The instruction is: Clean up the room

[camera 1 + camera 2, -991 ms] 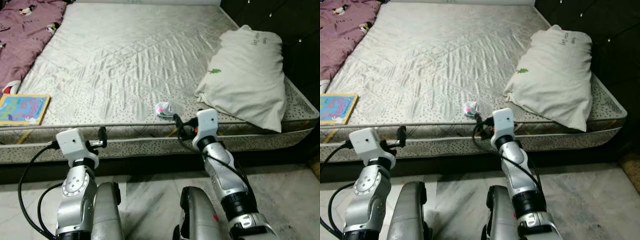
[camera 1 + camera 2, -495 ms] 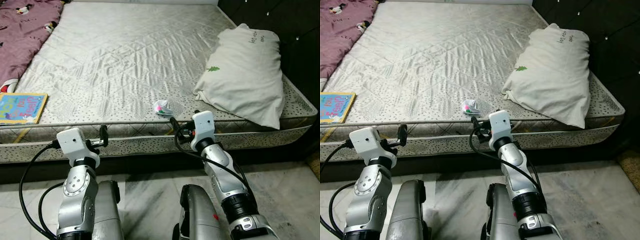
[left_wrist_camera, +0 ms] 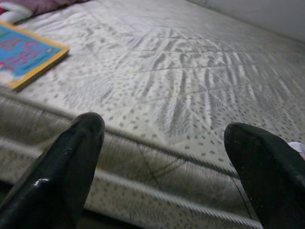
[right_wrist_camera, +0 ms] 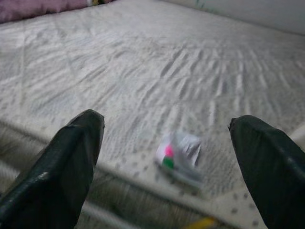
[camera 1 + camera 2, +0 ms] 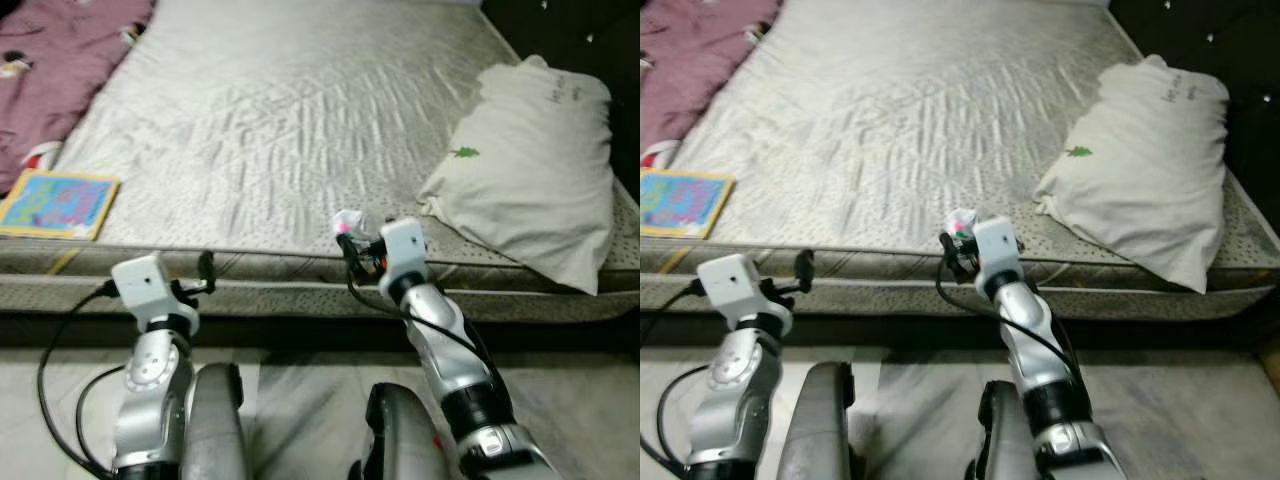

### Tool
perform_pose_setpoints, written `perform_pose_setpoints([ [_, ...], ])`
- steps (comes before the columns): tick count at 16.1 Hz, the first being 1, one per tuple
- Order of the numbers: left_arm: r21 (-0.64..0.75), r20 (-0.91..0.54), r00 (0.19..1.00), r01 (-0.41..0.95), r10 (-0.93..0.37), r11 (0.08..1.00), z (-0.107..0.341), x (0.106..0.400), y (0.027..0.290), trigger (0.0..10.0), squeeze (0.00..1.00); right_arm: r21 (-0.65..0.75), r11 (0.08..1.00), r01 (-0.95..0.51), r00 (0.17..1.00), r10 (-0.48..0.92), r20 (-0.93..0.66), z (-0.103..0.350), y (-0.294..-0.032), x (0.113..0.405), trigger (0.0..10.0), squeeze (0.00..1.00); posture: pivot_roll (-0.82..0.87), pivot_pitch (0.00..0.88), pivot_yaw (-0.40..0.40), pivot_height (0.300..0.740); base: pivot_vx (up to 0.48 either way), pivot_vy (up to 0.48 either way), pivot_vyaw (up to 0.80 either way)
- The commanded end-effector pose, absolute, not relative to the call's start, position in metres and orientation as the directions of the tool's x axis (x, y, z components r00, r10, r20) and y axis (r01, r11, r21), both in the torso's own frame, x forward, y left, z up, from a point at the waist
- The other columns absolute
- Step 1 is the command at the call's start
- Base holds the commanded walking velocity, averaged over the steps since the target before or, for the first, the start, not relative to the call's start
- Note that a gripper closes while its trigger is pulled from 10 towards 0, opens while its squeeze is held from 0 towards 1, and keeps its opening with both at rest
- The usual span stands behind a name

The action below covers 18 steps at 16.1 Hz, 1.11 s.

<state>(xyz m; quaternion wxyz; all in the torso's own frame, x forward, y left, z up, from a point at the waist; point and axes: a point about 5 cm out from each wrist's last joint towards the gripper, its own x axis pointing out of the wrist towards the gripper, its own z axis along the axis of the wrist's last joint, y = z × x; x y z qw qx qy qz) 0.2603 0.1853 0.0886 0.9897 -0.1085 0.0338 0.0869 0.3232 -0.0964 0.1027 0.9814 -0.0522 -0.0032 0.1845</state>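
A small crumpled white wrapper (image 5: 347, 221) with pink and green marks lies near the front edge of the grey mattress (image 5: 280, 120). My right gripper (image 5: 352, 250) is held just short of it at the mattress edge, open, and the wrapper (image 4: 178, 155) lies on the bed between and beyond its fingers (image 4: 62, 167). My left gripper (image 5: 205, 270) is raised in front of the mattress side, open with nothing in it; the mattress edge (image 3: 157, 157) lies ahead of its fingers (image 3: 71, 162).
A colourful book (image 5: 58, 203) lies at the mattress's front left, also seen as the book (image 3: 24, 52). A white pillow (image 5: 530, 190) rests at the right. A maroon blanket (image 5: 60, 70) covers the far left. Marble floor (image 5: 300, 400) is below.
The camera has shifted so the bed sits further right in view. My right gripper has moved closer to the wrapper. The left arm holds its place.
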Motion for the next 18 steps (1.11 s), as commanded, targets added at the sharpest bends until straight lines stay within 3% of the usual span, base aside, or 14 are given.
perform_pose_setpoints([
  [1, -0.234, -0.083, 0.989, -0.140, 0.124, 0.962, 0.0905, 0.2632, 0.1741, 10.0, 0.00, -0.109, 0.937, -0.333, 0.943, 0.330, -0.046, 0.0959, -0.1090, 0.3222, 10.0, 0.00, 0.04, 0.073, -0.059, 0.544, 0.334, 0.000, 0.00],
  [5, -0.239, -0.092, 0.989, -0.139, 0.120, 0.961, 0.0892, 0.2641, 0.1739, 10.0, 0.00, -0.110, 0.936, -0.335, 0.942, 0.332, -0.046, 0.0962, -0.1086, 0.3230, 10.0, 0.00, 0.04, 0.074, -0.059, 0.544, 0.321, 0.000, 0.00],
  [8, -0.240, -0.099, 0.988, -0.140, 0.119, 0.961, 0.0885, 0.2641, 0.1741, 10.0, 0.00, -0.113, 0.934, -0.338, 0.941, 0.335, -0.046, 0.0962, -0.1080, 0.3232, 10.0, 0.00, 0.04, 0.074, -0.059, 0.544, 0.000, 0.000, 0.00],
  [14, -0.244, -0.097, 0.989, -0.136, 0.116, 0.960, 0.0887, 0.2645, 0.1732, 10.0, 0.00, -0.125, 0.928, -0.350, 0.937, 0.347, -0.050, 0.0954, -0.1068, 0.3236, 10.0, 0.00, 0.04, 0.070, -0.063, 0.544, 0.000, 0.000, 0.73],
  [18, -0.242, -0.097, 0.989, -0.135, 0.114, 0.961, 0.0887, 0.2644, 0.1731, 10.0, 0.00, -0.110, 0.929, -0.352, 0.936, 0.348, -0.053, 0.0943, -0.1066, 0.3239, 10.0, 0.00, 0.04, 0.065, -0.061, 0.544, 0.250, 0.000, 0.59],
])
